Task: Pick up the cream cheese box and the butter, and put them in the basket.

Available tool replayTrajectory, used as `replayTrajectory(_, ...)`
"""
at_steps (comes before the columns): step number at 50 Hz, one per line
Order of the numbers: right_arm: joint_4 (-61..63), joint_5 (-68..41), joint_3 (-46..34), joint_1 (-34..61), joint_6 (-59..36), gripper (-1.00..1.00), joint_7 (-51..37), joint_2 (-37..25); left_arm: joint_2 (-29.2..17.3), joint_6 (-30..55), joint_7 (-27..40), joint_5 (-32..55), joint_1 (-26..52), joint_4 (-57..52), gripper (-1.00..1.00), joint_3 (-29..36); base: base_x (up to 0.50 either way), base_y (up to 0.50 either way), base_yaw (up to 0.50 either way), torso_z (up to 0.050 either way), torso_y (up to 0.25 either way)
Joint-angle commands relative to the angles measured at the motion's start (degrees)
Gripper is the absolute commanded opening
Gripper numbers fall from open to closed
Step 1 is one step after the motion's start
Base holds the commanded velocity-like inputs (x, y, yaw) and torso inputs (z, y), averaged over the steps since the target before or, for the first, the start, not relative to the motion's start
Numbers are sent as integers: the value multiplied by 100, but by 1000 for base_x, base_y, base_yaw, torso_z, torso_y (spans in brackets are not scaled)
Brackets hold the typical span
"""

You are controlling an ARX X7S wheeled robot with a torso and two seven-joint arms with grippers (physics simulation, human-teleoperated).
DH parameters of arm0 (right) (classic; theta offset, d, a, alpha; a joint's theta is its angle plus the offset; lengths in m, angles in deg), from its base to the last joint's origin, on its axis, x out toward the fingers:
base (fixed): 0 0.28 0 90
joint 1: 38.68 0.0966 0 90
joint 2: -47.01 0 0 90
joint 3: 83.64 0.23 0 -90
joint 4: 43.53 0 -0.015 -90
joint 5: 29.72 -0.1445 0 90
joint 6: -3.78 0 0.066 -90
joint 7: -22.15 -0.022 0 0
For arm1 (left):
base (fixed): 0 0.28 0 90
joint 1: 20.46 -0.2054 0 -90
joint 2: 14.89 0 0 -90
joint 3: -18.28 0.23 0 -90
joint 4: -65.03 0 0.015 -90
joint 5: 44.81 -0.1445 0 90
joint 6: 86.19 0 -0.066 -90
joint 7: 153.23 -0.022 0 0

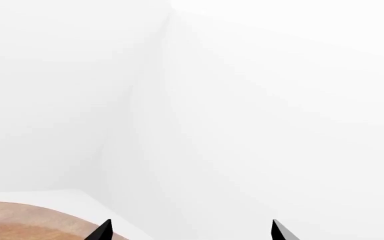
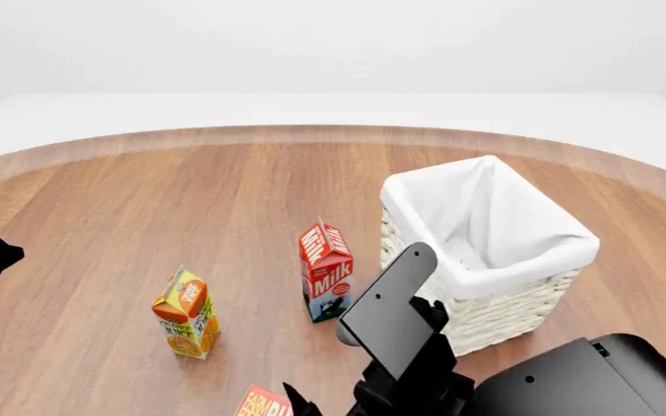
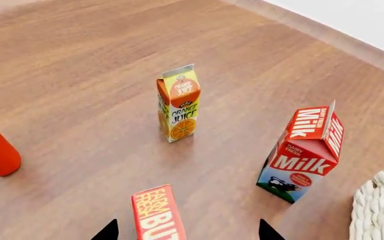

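My right gripper point(image 3: 186, 231) hangs spread, high above the table, not yet down around the butter point(image 3: 157, 214). The butter's long axis runs away from my claw toward the orange juice carton point(image 3: 178, 103). Right of it are the milk carton point(image 3: 303, 152) and the basket point(image 2: 486, 251). My left gripper point(image 1: 190, 231) is spread too, facing white wall.

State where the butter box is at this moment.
The butter lies on the wooden table well below the open right gripper; in the head view it sits at the bottom edge, near the orange juice carton.
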Motion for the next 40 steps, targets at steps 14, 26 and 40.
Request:
replayTrajectory(14, -149, -327, -235, 235, 18, 100, -305, -80, -30, 14, 41, 20, 26, -2, 100, 18, 0, 0, 0, 0, 0)
replayTrajectory(26, -215, -648, -418, 451, 52, 100, -555, -57, -28, -9, 34, 13, 4, 5, 100, 24, 0, 0, 0, 0, 0)
replayTrajectory(40, -392, -714, -555, 653, -23, 100, -438, 2, -42, -16, 43, 23, 9, 10, 100, 28, 0, 0, 0, 0, 0)
